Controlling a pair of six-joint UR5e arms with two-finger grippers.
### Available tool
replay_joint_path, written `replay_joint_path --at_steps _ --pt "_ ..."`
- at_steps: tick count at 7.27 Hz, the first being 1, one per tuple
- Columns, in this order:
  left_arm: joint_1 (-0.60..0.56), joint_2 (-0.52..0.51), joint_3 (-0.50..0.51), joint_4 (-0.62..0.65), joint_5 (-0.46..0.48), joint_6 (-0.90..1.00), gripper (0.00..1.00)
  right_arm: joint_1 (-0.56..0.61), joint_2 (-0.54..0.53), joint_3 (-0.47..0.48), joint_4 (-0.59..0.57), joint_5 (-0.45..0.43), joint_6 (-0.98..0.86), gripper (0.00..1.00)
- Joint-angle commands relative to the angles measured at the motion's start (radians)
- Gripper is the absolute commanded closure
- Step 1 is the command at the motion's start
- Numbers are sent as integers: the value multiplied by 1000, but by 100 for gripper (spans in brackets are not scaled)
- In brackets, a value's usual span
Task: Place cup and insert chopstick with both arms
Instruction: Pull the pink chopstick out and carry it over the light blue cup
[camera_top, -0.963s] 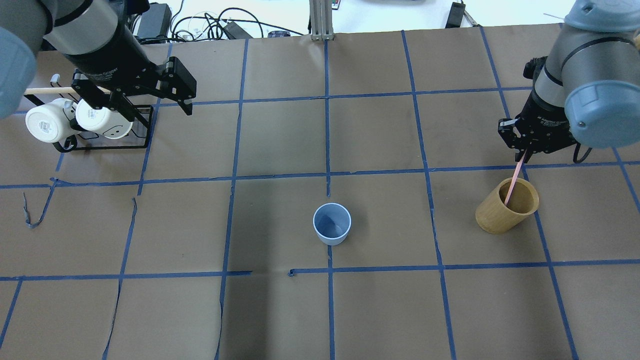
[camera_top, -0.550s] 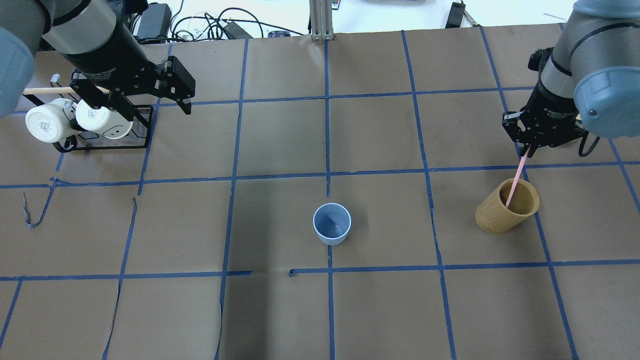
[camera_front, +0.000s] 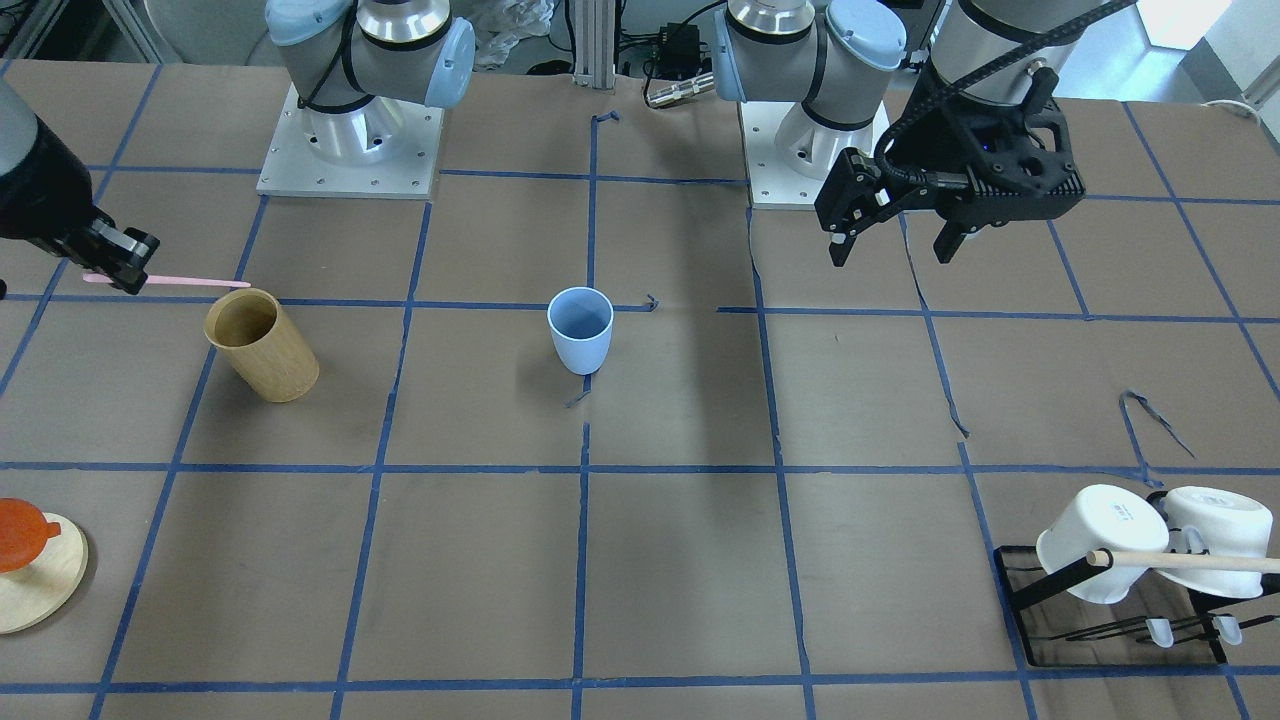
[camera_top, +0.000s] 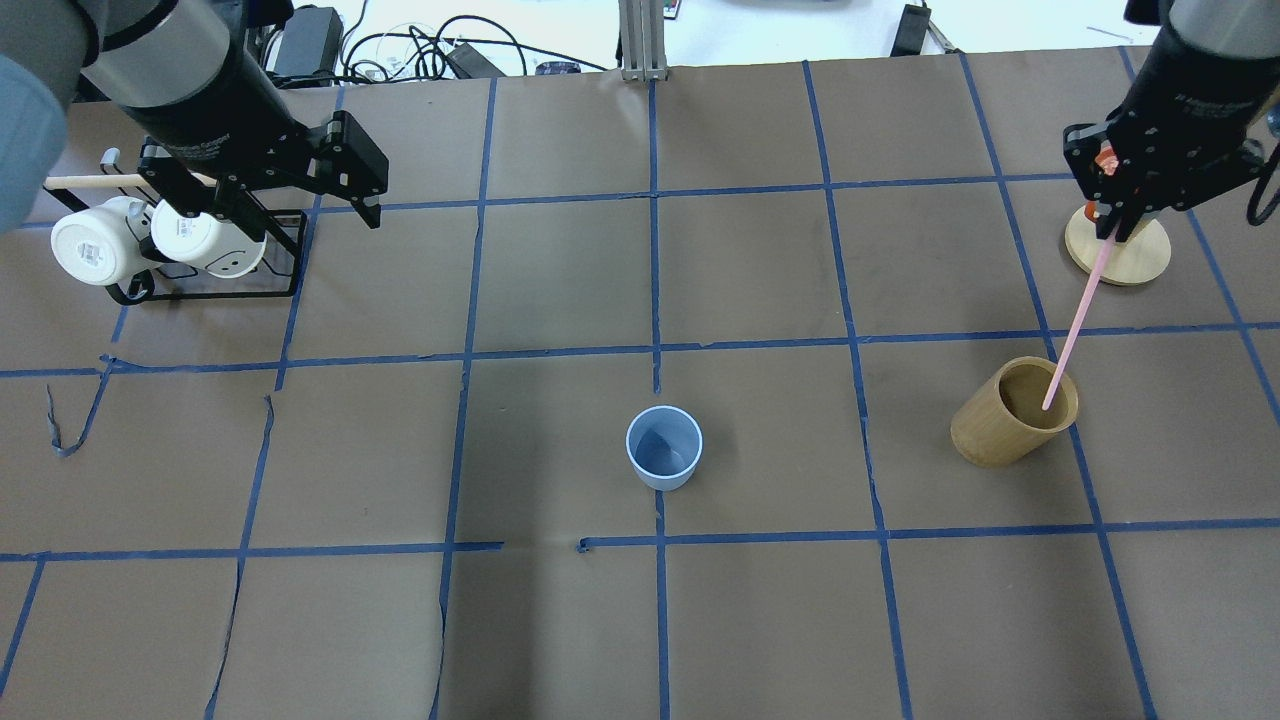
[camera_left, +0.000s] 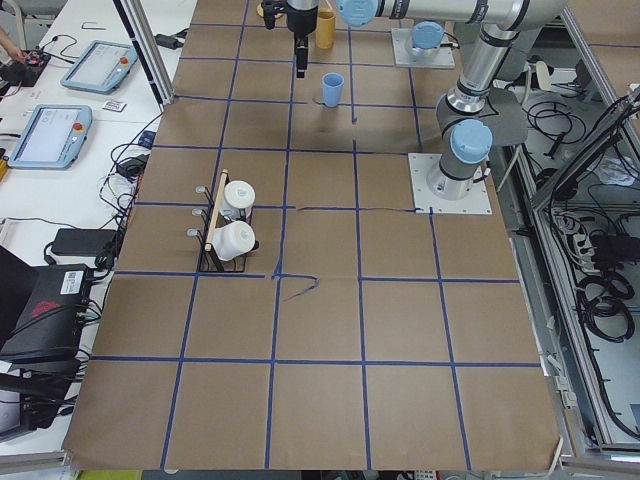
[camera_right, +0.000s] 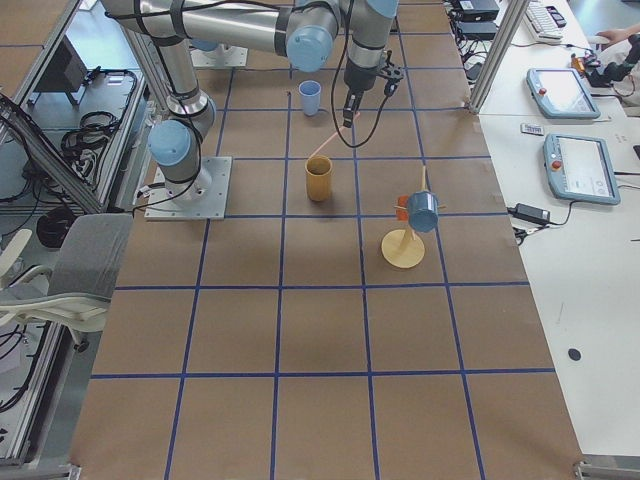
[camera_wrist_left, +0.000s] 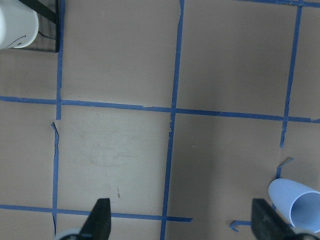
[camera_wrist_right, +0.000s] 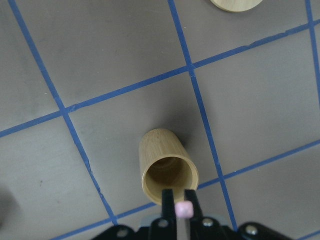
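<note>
Right gripper (camera_top: 1112, 222): its jaws are pinching the upper end of the pink chopstick (camera_top: 1075, 315), closed narrowly on it, and it is hovering above the counter by the bamboo holder.
Chopstick: it is slanting down from the jaws toward the bamboo holder (camera_top: 1003, 437), with its lower tip lying over the holder's mouth in the overhead view. The tip is just above the rim, not inside it.
Bamboo holder: it is standing upright on the counter (camera_top: 560, 280), on the robot's right side.
Blue cup (camera_top: 664, 478): it is sitting upright near the middle of the counter, mouth up, well apart from both arms and from the holder.
Left gripper (camera_front: 890, 250): its jaws are spread wide and holding nothing, and it is hanging above the counter between the cup and the rack.
Black wire rack (camera_top: 283, 290): it is sitting at the robot's far left, carrying two white mugs (camera_top: 90, 250) on their sides.
</note>
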Motion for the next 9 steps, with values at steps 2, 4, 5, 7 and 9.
replay_joint_path --at_steps 2,4,5,7,9 --pt "0 0 -2 -1 0 0 0 69 -8 -121 64 112 28 100" --pt "2 0 -2 -1 0 2 0 225 13 -115 -43 116 187 100" --pt "2 0 -2 -2 2 5 0 299 27 -115 -79 111 240 100" --pt "2 0 -2 -1 0 6 0 478 74 -113 -166 103 460 100" --pt "2 0 -2 -2 0 6 0 617 101 -106 -245 88 550 100"
